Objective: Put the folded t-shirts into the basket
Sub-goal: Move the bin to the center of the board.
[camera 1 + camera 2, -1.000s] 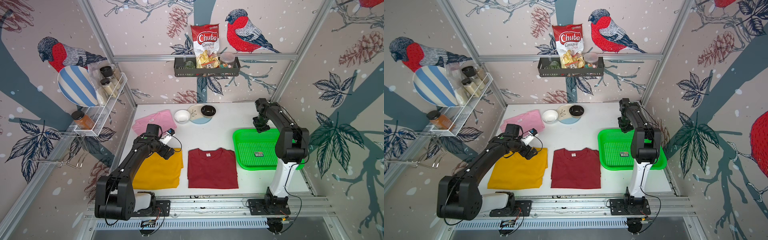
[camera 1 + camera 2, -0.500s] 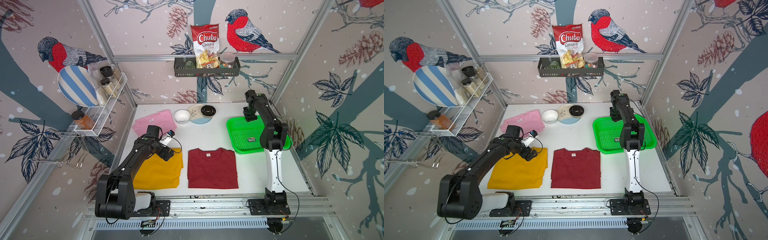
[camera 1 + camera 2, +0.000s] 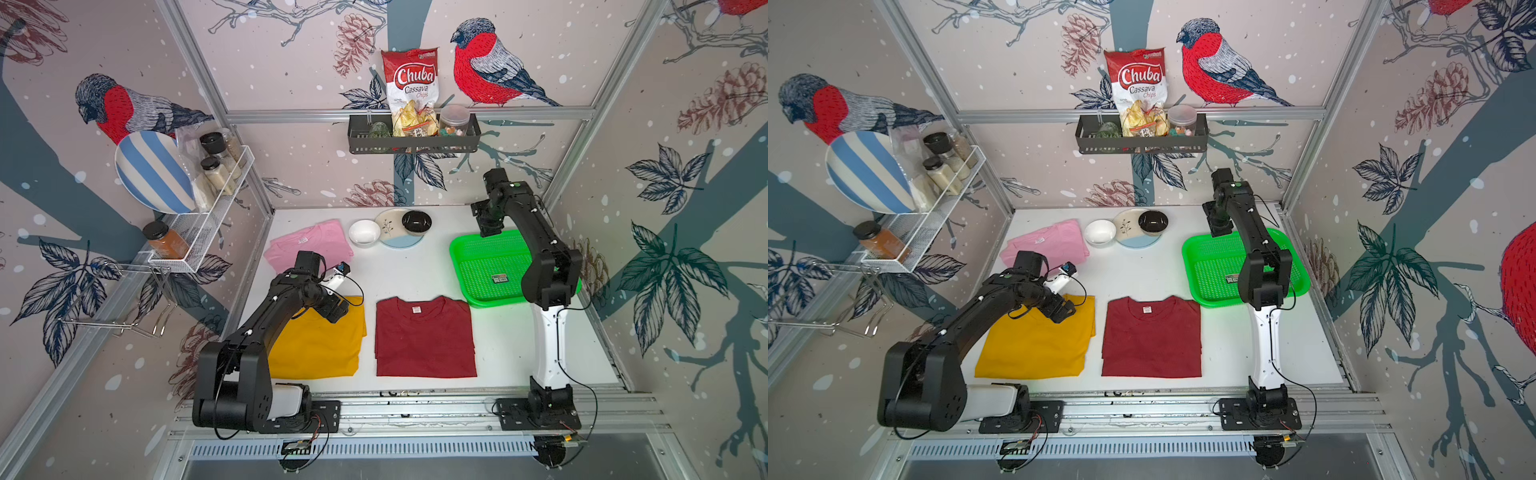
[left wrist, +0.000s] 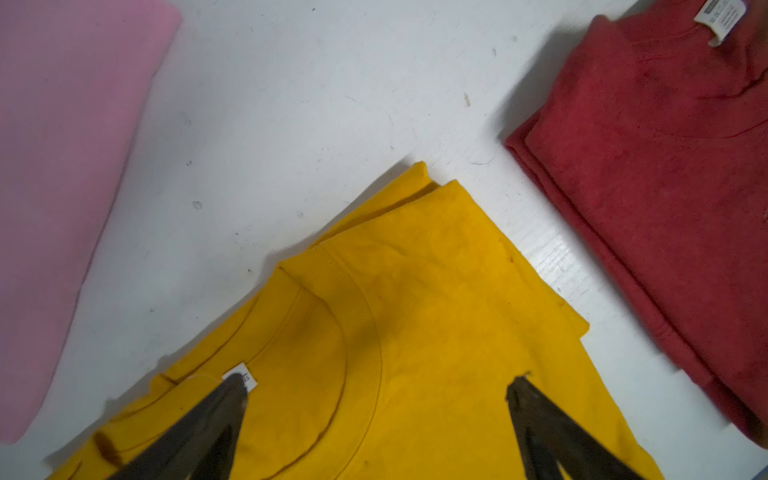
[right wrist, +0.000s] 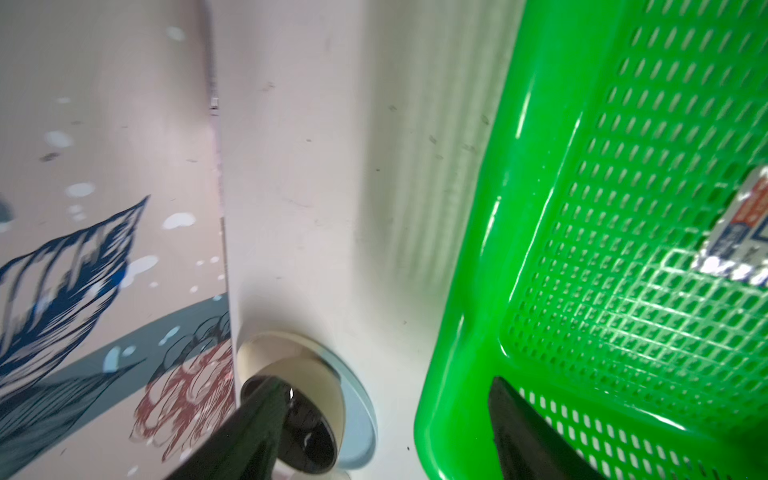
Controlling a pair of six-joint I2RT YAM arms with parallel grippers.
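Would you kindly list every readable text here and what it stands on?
"Chuba Cassava Chips": on the chip bag in the black wall shelf.
Sticker in the basket: too blurred to read.
Neck labels of the dark red t-shirt, pink t-shirt and yellow t-shirt: too small or blurred.

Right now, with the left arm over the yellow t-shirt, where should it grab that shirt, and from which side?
Probably the collar-end edge of the mustard yellow t-shirt, coming down from above with the left gripper, whose jaws stand open over the collar. The shirt lies flat on the table, so only an edge offers purchase; there the folded layers can be pinched together.
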